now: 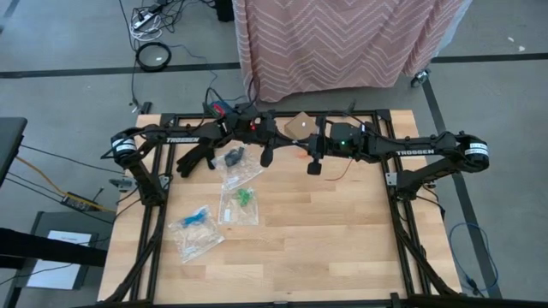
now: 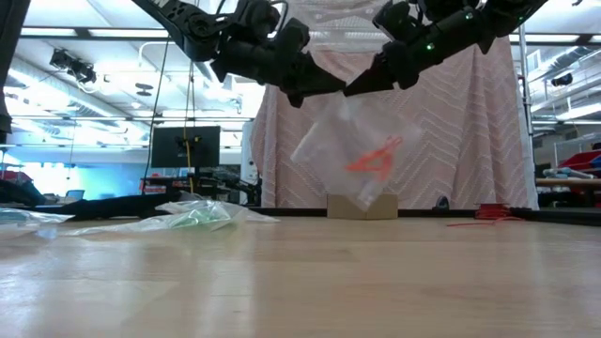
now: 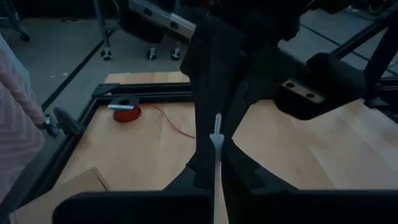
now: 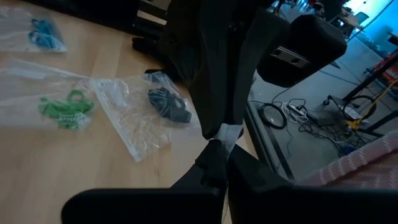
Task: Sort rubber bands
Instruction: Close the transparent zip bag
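A clear zip bag [image 2: 349, 141] with orange rubber bands [image 2: 376, 157] inside hangs in the air between my two grippers, above the table's far middle. My left gripper [image 1: 266, 152] and my right gripper [image 1: 313, 162] are both shut on its top. Three more clear bags lie flat on the table: one with black bands [image 1: 233, 158], one with green bands [image 1: 245, 198], one with blue bands [image 1: 196, 219]. The right wrist view shows the black bands [image 4: 168, 104] and the green bands [image 4: 65, 109] through their bags. My left gripper pinches the bag's upper edge [image 3: 216, 140] between its two fingers, which reach in from the table's left, slanting down. The edge shows edge-on as a thin pale strip. My right gripper pinches the same upper edge [image 4: 225, 133] close by, coming from the table's right. The bag hangs below both, lifted clear, tilted.
A dark floppy object [image 1: 195, 158] lies left of the black-band bag. A cardboard piece [image 1: 301, 126] and a red spool with a red cord [image 3: 126, 112] sit near the far edge. A black metal frame [image 1: 154, 205] borders the table. Bare wood spreads over the near and right parts.
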